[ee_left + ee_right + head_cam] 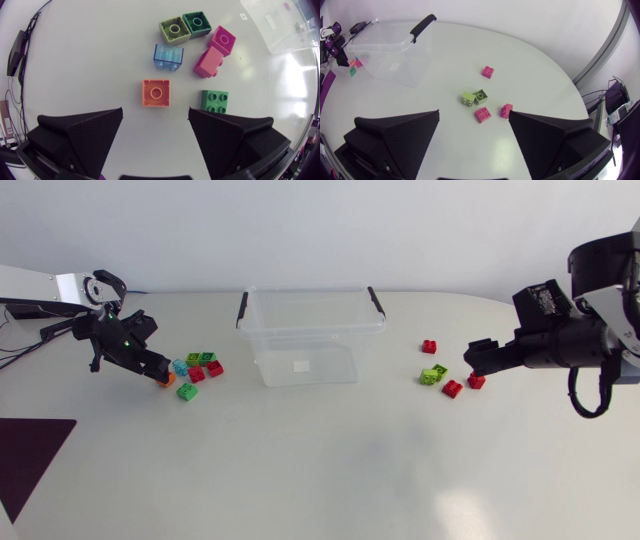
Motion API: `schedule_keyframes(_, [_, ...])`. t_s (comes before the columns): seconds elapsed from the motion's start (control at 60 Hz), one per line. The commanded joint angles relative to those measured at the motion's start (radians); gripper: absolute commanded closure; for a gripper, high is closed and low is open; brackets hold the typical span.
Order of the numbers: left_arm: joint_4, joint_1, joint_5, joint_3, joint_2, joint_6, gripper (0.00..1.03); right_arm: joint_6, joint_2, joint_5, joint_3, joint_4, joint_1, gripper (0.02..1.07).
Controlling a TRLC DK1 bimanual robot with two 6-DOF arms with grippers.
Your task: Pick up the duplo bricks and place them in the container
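Ahead of the wide-spread left gripper (155, 112) lies a square single-stud orange brick (156, 93); right gripper (474, 114) equally spread.

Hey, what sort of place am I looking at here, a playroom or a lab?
Most likely a robotics lab or test bench: a left arm and a right arm flank a plain white table with a clear container and scattered duplo bricks.
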Motion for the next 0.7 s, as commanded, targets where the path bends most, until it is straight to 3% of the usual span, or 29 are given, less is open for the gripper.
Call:
schedule_keyframes(0.0, [-0.014, -0.011, -0.012, 0.051, 0.050, 0.030, 0.12, -0.007, 0.054, -0.005, 0.040, -0.012, -0.001, 0.07])
schedule_keyframes(0.233, [-0.028, -0.013, -0.014, 0.130, 0.142, 0.030, 0.25, 0.024, 0.193, -0.023, 0.113, 0.017, -0.009, 0.07])
schedule_keyframes(0.3, [-0.031, -0.014, -0.014, 0.132, 0.158, 0.029, 0.38, 0.031, 0.226, -0.023, 0.136, 0.020, -0.009, 0.07])
schedule_keyframes(0.517, [-0.067, -0.029, -0.037, 0.132, 0.149, 0.026, 0.64, 0.044, 0.310, -0.028, 0.199, 0.035, -0.021, 0.07])
schedule_keyframes(0.683, [-0.056, -0.039, -0.035, 0.132, 0.141, 0.024, 0.66, 0.047, 0.347, -0.028, 0.225, 0.045, -0.030, 0.07])
